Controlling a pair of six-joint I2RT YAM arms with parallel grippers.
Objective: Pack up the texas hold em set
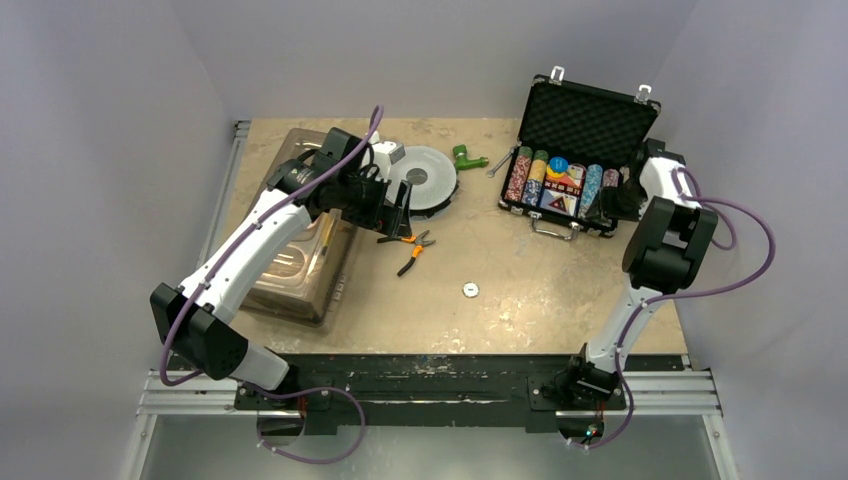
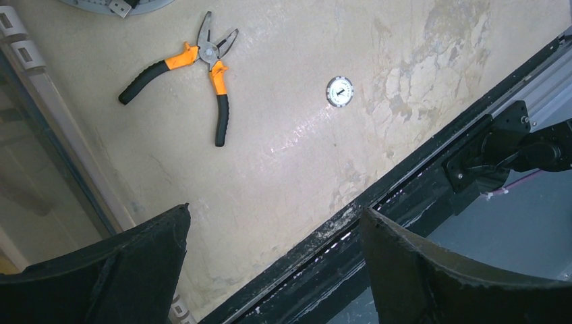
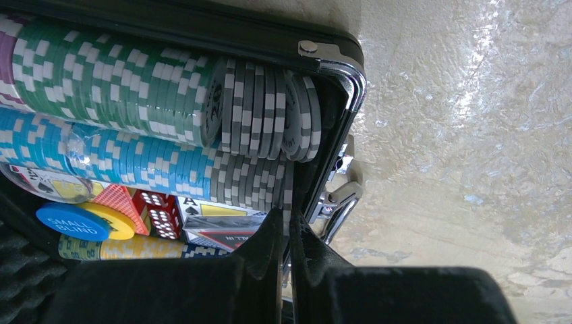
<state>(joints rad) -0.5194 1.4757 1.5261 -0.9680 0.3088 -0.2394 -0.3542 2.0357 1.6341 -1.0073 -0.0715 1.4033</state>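
Case (image 1: 590, 122): open | right gripper (image 3: 290, 219): clenched, tips at grey chips (image 3: 260, 108), likely placing one | left gripper (image 2: 273, 223): released near stray chip (image 2: 340, 91), likely idle

"SMALL BLIND" on blue button (image 3: 64, 223)

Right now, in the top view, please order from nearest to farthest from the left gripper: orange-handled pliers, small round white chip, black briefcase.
1. orange-handled pliers, right by the left gripper.
2. small round white chip, mid-table.
3. black briefcase, far right.
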